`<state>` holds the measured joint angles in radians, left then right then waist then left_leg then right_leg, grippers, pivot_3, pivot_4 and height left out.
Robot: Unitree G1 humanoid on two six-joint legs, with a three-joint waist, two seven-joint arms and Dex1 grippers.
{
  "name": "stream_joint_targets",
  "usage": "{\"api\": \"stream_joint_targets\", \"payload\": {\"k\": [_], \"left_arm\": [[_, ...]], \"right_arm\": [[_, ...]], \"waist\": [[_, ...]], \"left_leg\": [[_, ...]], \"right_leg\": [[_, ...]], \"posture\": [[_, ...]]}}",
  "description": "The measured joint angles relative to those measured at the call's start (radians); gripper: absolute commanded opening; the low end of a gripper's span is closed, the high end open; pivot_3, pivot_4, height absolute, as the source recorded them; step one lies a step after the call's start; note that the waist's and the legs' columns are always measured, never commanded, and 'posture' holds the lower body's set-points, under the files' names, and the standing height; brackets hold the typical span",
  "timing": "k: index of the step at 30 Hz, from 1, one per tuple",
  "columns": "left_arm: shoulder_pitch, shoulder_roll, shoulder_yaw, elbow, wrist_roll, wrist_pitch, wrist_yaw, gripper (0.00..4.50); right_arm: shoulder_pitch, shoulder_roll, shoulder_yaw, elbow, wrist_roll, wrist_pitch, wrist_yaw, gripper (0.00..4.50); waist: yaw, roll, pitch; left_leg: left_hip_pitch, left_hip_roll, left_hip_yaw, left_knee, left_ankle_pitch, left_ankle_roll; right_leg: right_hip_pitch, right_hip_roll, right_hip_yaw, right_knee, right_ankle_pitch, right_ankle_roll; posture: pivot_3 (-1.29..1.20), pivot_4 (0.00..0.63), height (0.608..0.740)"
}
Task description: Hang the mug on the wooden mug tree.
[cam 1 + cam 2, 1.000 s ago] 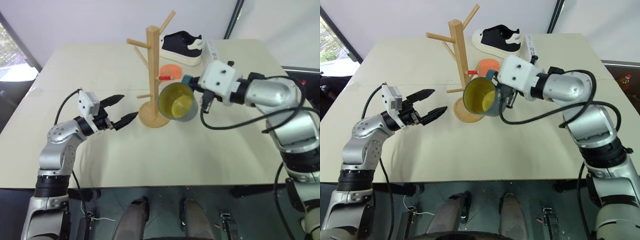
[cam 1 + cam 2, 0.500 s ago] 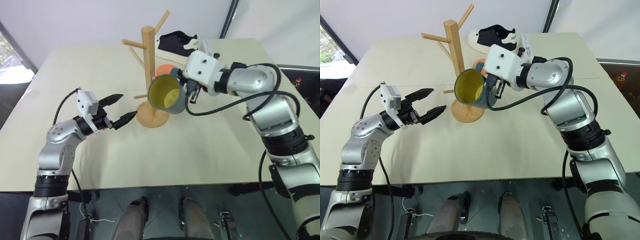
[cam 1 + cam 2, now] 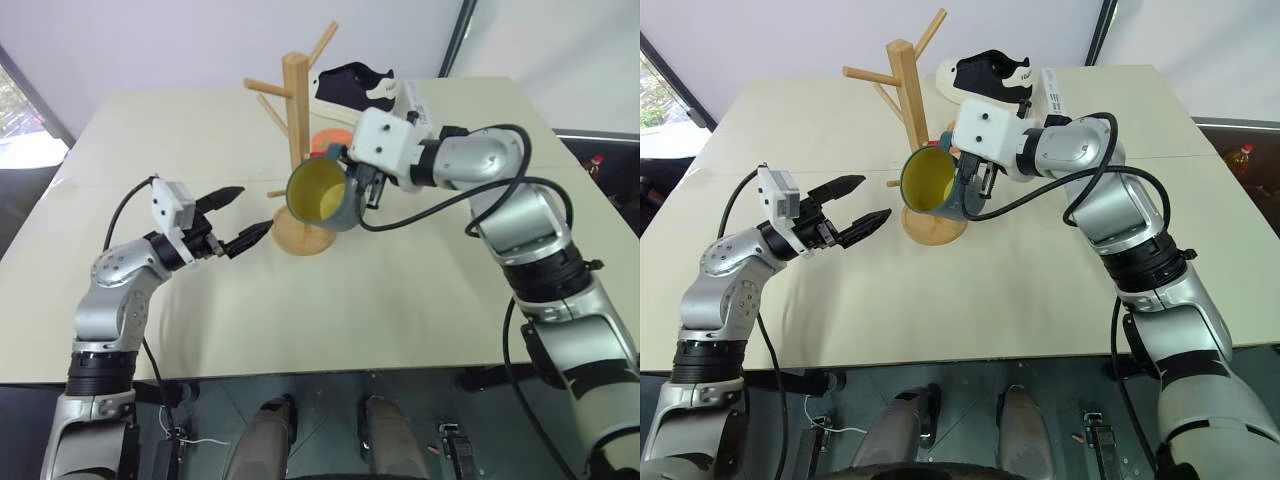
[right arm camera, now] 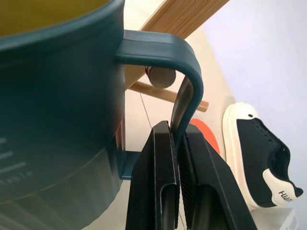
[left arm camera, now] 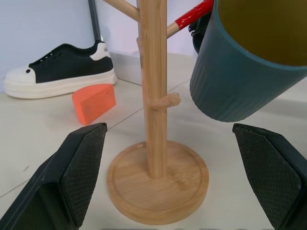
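Head camera first: holding the mug [image 3: 322,194] up off the table [image 3: 400,290] with the right gripper [image 3: 350,170], mouth tipped toward the camera so the yellow inside shows. Sitting right in front of the wooden mug tree [image 3: 298,120], hiding the lower part of the post, above the round base. Left gripper [image 3: 240,218] parked low on the left of the tree, fingers spread wide, nothing in them, pointed at the base. Black and white shoe [image 3: 350,85] at the far side of the table, orange wedge [image 3: 958,135] near it, just behind the mug.

Left wrist camera: two black pads [image 5: 81,170] wide apart framing the tree's base, short peg sticking out of the post, teal mug body hanging just beside that peg, apparently not touching it. Shoe and orange wedge behind.

Right wrist camera: fingers [image 4: 158,187] pinched tight on the mug's loop handle, one each side of it. Peg end showing through the handle loop, can't tell if touching.
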<state>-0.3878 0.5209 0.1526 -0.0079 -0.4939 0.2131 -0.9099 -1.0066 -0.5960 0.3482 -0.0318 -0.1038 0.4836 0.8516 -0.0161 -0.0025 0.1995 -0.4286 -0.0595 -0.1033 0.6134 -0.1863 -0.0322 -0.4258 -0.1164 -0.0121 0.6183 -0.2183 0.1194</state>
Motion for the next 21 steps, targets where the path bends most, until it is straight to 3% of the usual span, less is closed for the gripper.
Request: {"api": "stream_joint_targets", "payload": {"k": [1, 4, 8, 17, 21], "left_arm": [[0.0, 0.0, 0.0, 0.0, 0.0, 0.0, 0.0, 4.5], [0.0, 0.0, 0.0, 0.0, 0.0, 0.0, 0.001, 4.5], [0.001, 0.0, 0.001, -0.001, 0.0, -0.001, 0.002, 4.5], [0.016, 0.0, 0.013, -0.012, 0.0, 0.0, 0.012, 4.5], [0.039, 0.004, 0.034, -0.013, 0.006, 0.0, 0.052, 4.5]], "right_arm": [[-0.003, 0.004, 0.0, 0.004, -0.003, -0.001, 0.0, 0.04], [-0.005, 0.013, 0.0, 0.016, -0.013, -0.01, -0.001, 0.98], [-0.005, 0.021, -0.002, 0.017, -0.025, -0.012, -0.006, 2.9], [0.015, -0.013, -0.101, -0.009, -0.008, -0.008, -0.012, 2.9], [0.156, -0.039, -0.253, -0.067, 0.062, 0.021, -0.04, 2.9]], "waist": [[0.0, 0.0, 0.0], [0.0, 0.0, 0.0], [0.0, 0.0, 0.0], [0.001, 0.0, 0.0], [0.007, -0.001, -0.001]], "left_leg": [[0.0, 0.0, 0.0, 0.0, 0.0, 0.0], [0.0, 0.0, 0.0, 0.0, 0.0, 0.0], [0.001, 0.0, 0.0, 0.0, 0.0, 0.0], [0.001, 0.0, 0.001, 0.0, 0.0, 0.0], [0.001, 0.0, 0.0, 0.0, 0.0, 0.0]], "right_leg": [[0.0, 0.0, 0.0, 0.0, 0.0, 0.0], [0.0, 0.0, 0.0, 0.001, 0.0, 0.0], [0.0, 0.0, 0.0, 0.001, 0.0, 0.0], [0.0, 0.0, 0.001, 0.001, 0.0, 0.0], [0.001, 0.0, 0.001, 0.0, 0.0, 0.0]], "posture": [[0.0, 0.15, 0.74], [0.0, 0.15, 0.74], [0.0, 0.15, 0.74], [0.0, 0.15, 0.74], [0.0, 0.15, 0.74]]}}
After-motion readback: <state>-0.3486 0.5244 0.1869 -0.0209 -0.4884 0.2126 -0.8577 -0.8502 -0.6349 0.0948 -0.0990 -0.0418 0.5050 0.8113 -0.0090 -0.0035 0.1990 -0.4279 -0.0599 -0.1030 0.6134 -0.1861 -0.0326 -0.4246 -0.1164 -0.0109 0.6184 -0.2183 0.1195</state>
